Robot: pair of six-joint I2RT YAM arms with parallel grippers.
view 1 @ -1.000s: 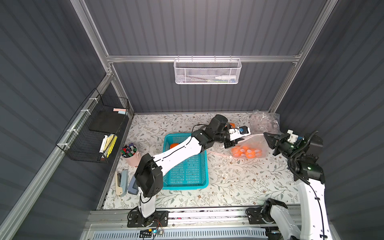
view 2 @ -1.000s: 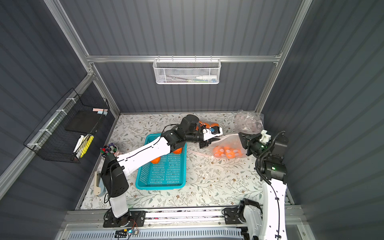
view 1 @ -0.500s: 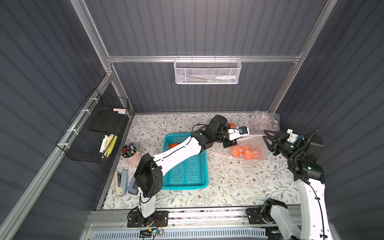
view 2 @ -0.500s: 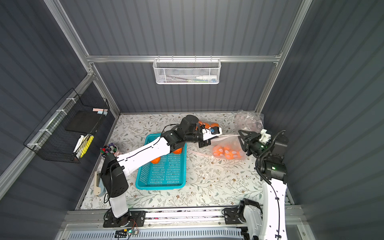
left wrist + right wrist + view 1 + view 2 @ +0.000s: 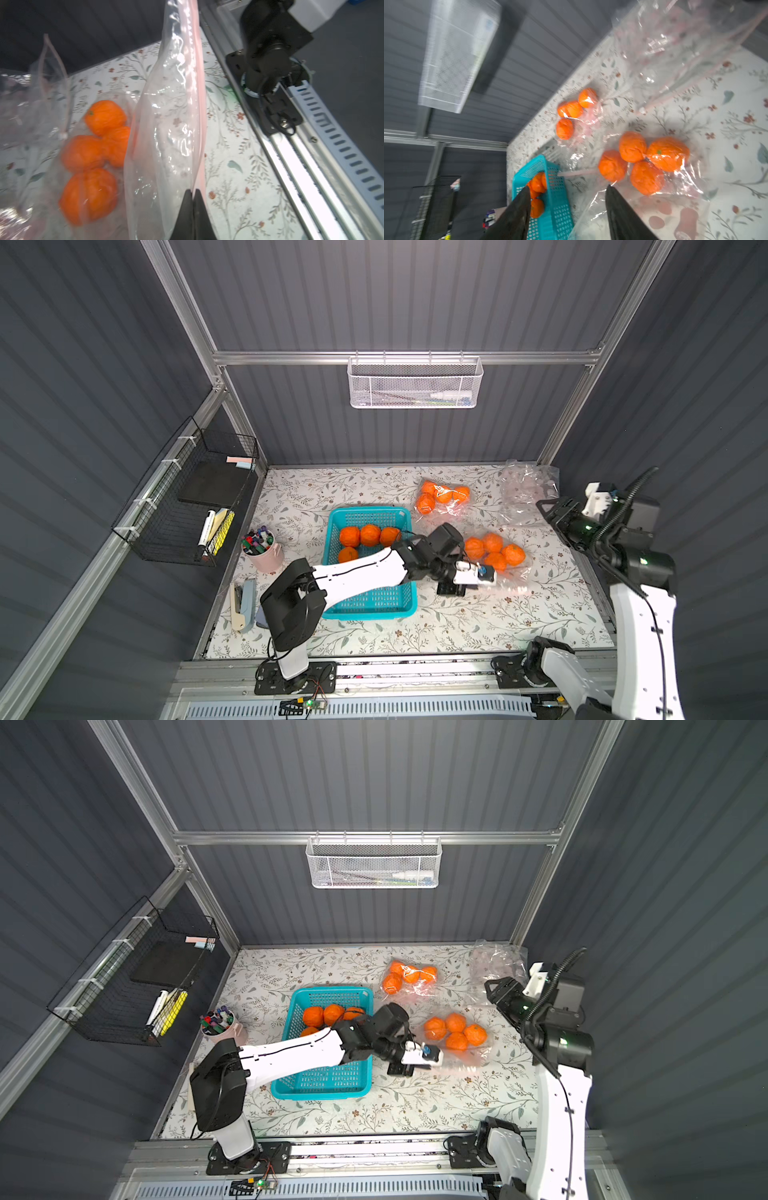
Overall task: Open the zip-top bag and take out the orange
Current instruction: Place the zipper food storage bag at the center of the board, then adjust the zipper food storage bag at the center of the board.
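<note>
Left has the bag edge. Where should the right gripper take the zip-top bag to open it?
Take the pink zipper strip of the zip-top bag, beyond where the shut left gripper pinches it. It stands lifted, clear of the oranges, so the open right gripper can probably come in from the robot's right, straddling the strip.

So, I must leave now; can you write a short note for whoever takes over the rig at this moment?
Left gripper: shut on the zip edge of the near bag.
Right gripper: open, empty, above the table's right side.
Four oranges lie in that bag; others are in the teal basket.
Done: bag edge gripped. Whether the zip is open, I cannot tell.
Left: part the mouth, take the oranges out.
</note>
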